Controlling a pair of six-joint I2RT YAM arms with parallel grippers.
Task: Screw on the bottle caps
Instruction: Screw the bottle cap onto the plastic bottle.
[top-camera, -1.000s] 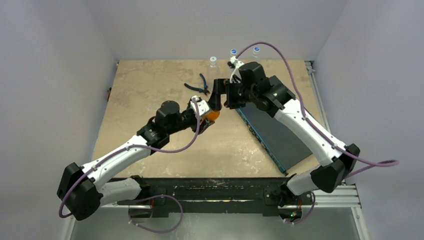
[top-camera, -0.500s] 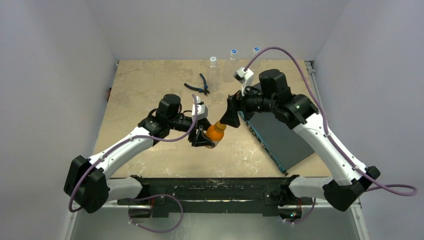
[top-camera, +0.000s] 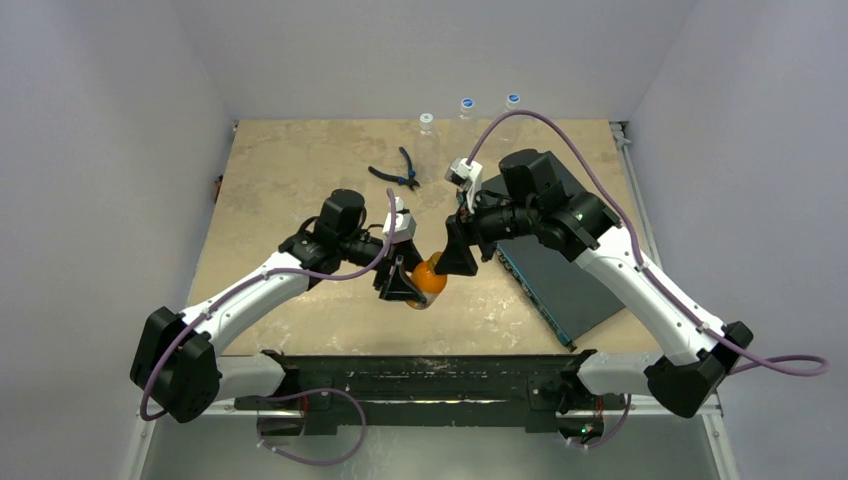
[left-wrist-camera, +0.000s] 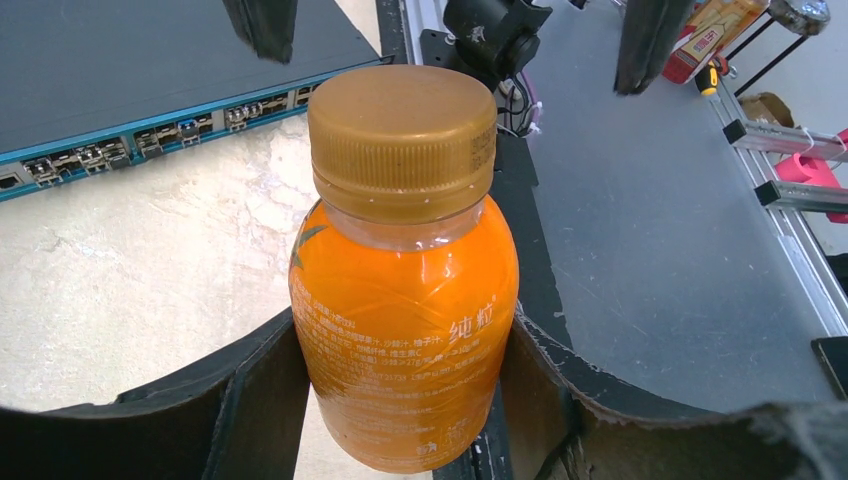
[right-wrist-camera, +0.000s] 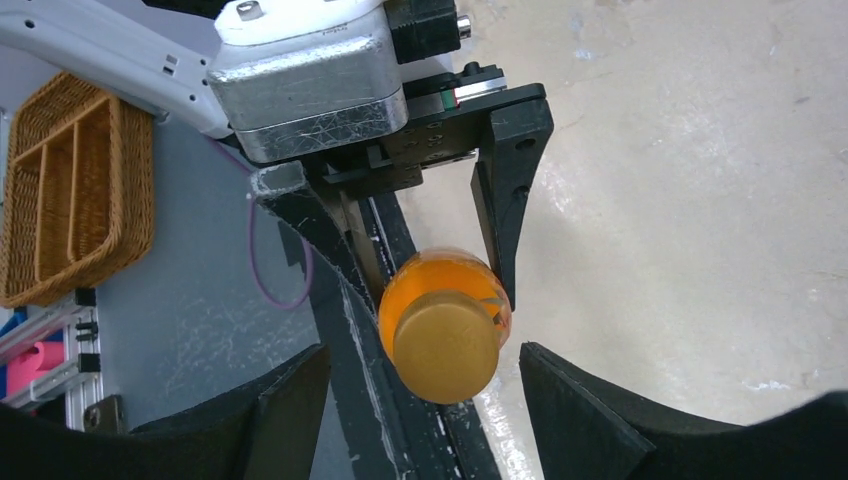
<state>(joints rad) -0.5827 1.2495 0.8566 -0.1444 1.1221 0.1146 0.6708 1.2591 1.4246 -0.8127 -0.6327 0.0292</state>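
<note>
The small orange bottle (left-wrist-camera: 405, 320) is tilted and held by its body in my left gripper (left-wrist-camera: 400, 395), which is shut on it above the table (top-camera: 300, 180). A flat orange-brown bottle cap (left-wrist-camera: 402, 140) sits on its neck. In the top view the bottle (top-camera: 430, 278) hangs between the two arms. My right gripper (right-wrist-camera: 425, 390) faces the cap (right-wrist-camera: 445, 345) end-on. Its jaws stand open on either side of the cap, with a gap on both sides. Three clear bottles (top-camera: 466, 106) with blue or whitish caps stand along the back wall.
Blue-handled pliers (top-camera: 395, 172) lie at the back middle of the table. A dark network switch (top-camera: 550, 265) lies under the right arm. The right wrist view shows a wicker basket (right-wrist-camera: 75, 190) off the table's near edge, past a black rail (top-camera: 420, 375).
The left arm swung the orange bottle toward the near side. The right gripper followed it to the cap, and its jaws have narrowed.
</note>
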